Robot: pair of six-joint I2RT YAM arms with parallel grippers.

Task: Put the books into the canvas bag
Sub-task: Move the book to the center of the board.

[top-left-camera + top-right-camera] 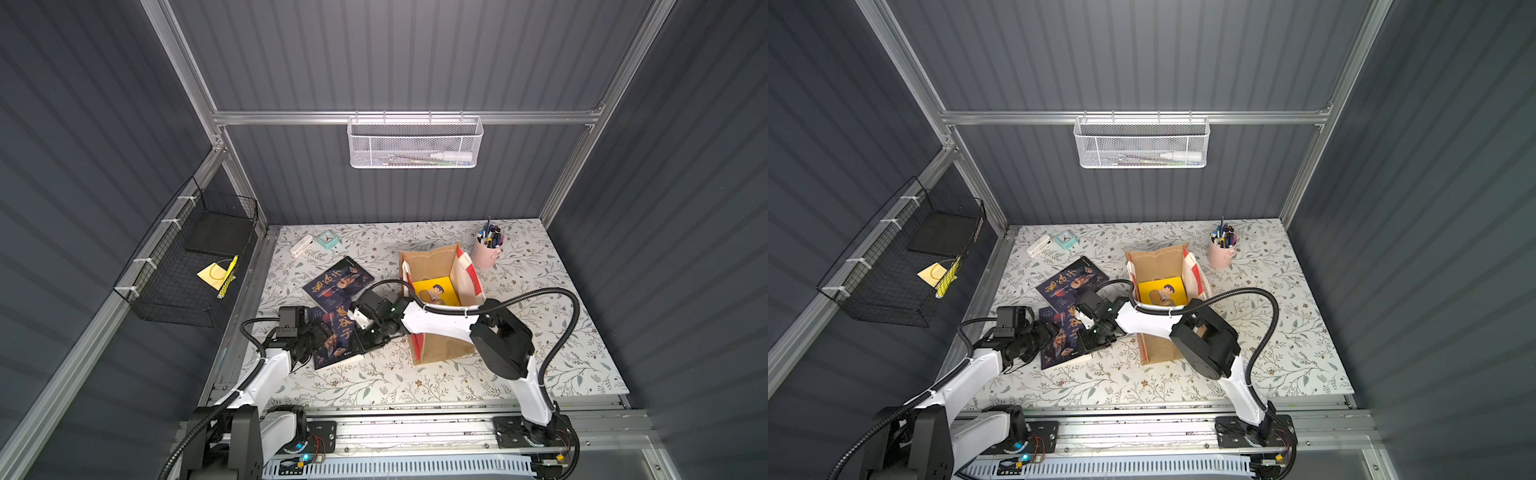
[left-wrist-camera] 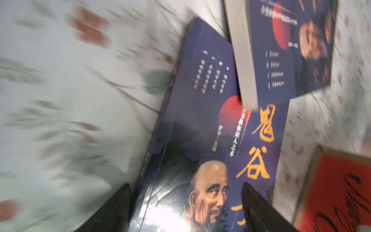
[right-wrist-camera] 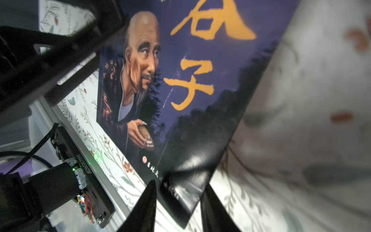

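Near navy book [image 1: 336, 336], flat left of the canvas bag [image 1: 432, 253], is flanked by the wide-open, empty left gripper [image 2: 184, 186] and the right gripper [image 3: 180, 183] straddling its corner (grip indiscernible), presumably to raise its thin edge.

Navy books [image 1: 338, 280], yellow book [image 1: 434, 291], tan red-and-white bag [image 1: 428, 257], floral tabletop [image 1: 415, 382]

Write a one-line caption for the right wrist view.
Right gripper straddles a corner of the navy old-man book on the floral tabletop.
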